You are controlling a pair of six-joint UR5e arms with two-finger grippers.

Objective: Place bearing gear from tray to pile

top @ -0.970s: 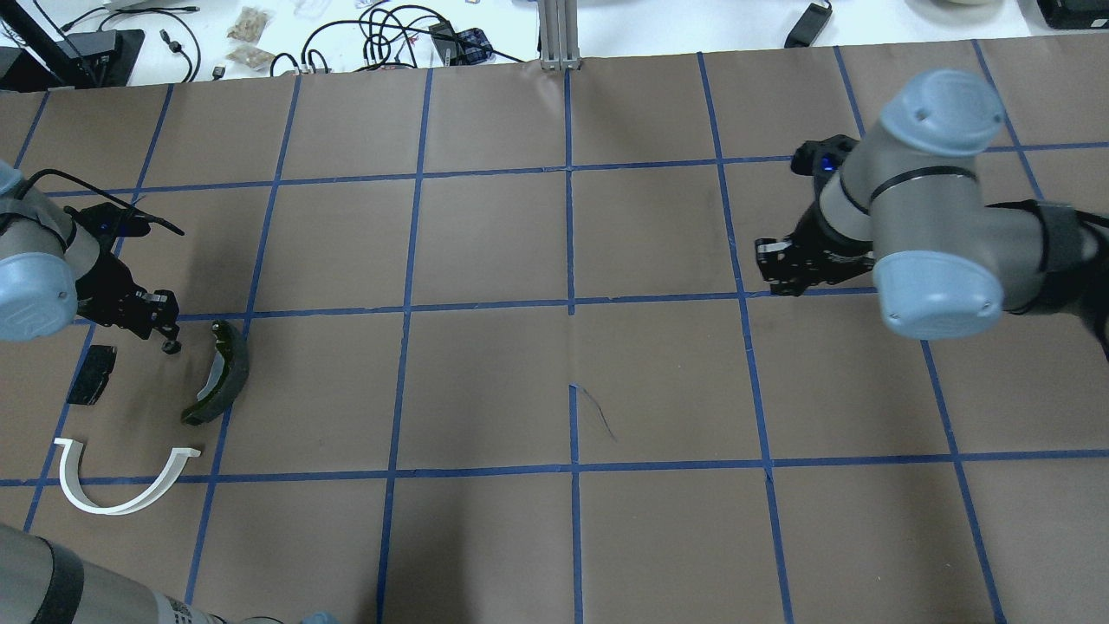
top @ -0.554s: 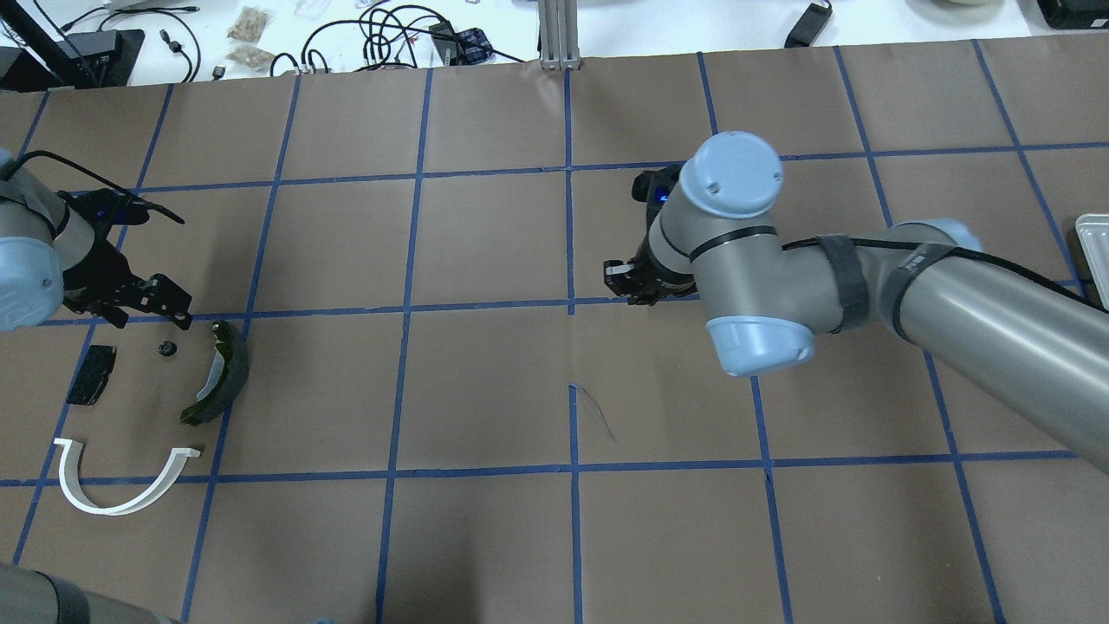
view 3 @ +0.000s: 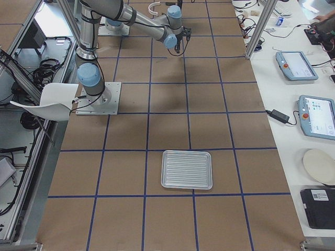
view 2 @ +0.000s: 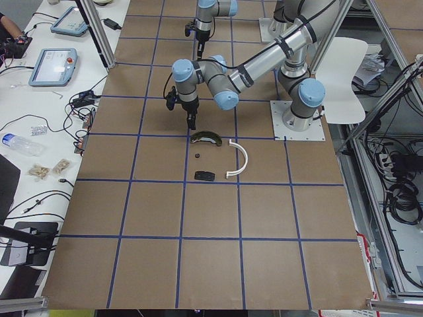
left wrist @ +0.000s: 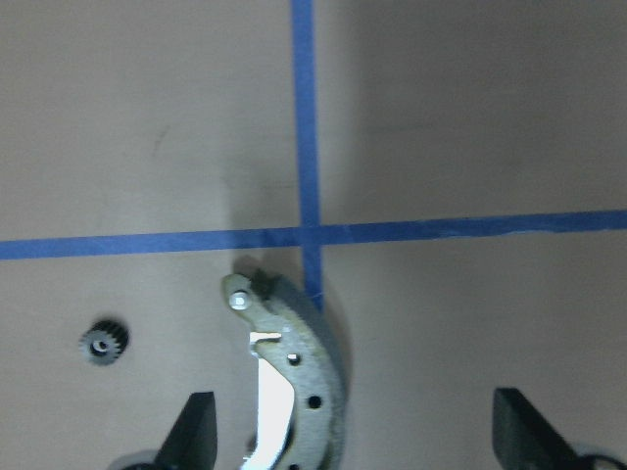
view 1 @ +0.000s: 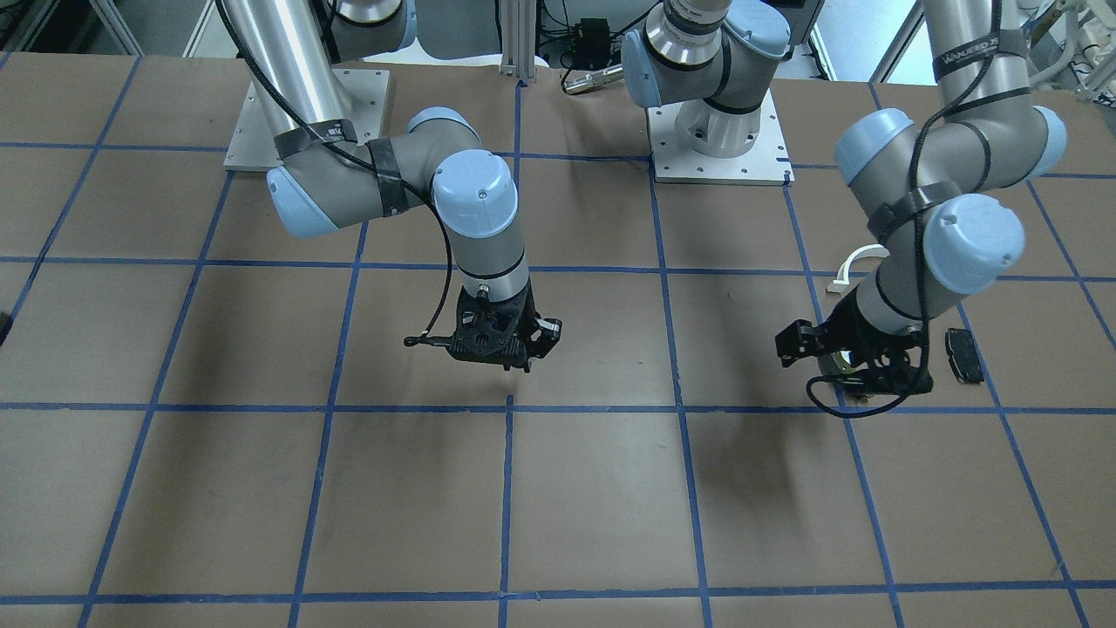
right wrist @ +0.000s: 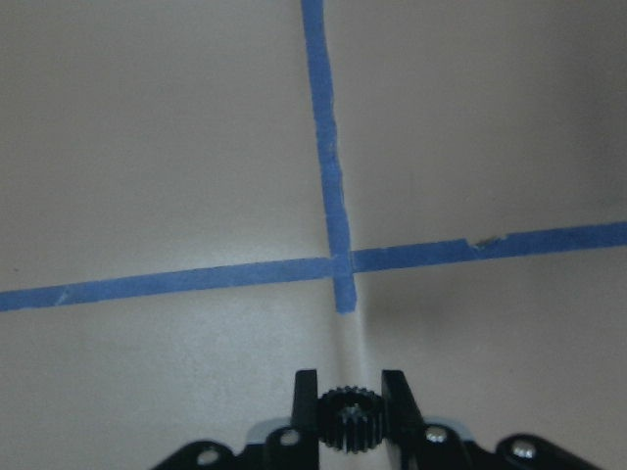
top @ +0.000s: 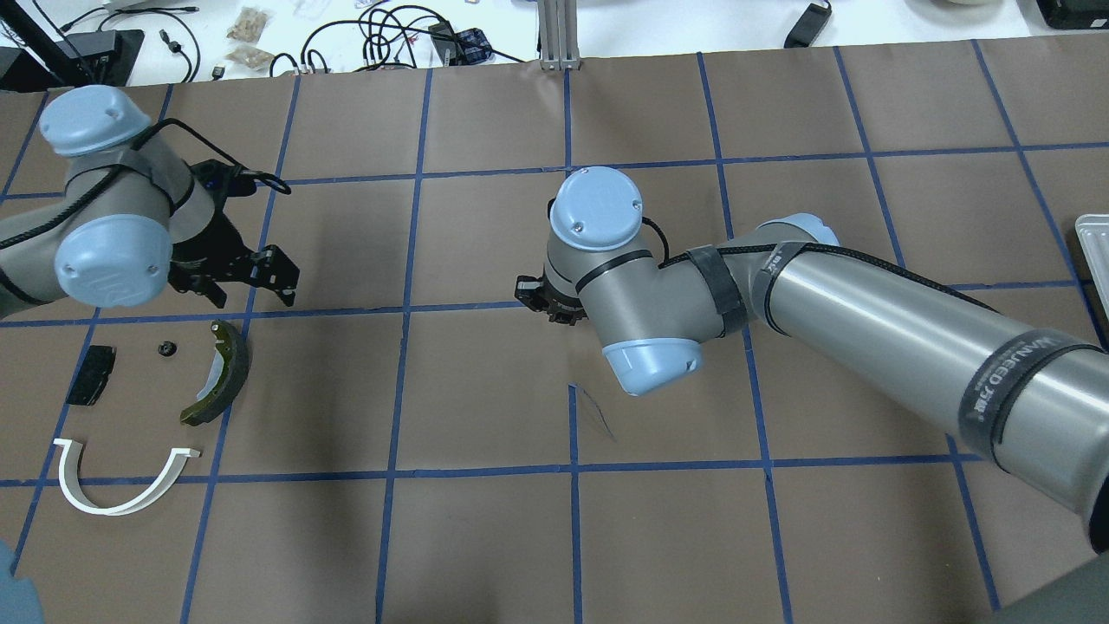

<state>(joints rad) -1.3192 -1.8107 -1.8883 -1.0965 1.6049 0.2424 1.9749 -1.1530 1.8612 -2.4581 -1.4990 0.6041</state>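
My right gripper (right wrist: 345, 421) is shut on a small black bearing gear (right wrist: 345, 427) and holds it above the table's centre; in the overhead view it (top: 544, 303) is mostly hidden under the wrist. My left gripper (left wrist: 358, 436) is open and empty, above the far end of the dark brake shoe (top: 221, 374). The pile at the left holds the brake shoe, a white arch (top: 121, 481), a black pad (top: 92, 374) and another small black gear (top: 164, 348) lying loose on the table.
The ribbed metal tray (view 3: 186, 169) sits far right with nothing on it; only its edge (top: 1093, 251) shows in the overhead view. Blue tape lines grid the brown table. Cables and clutter lie beyond the far edge.
My right arm has swung left from the right side to the table's centre. My left gripper let go of a small gear beside the brake shoe and moved away from it, farther and to the right.
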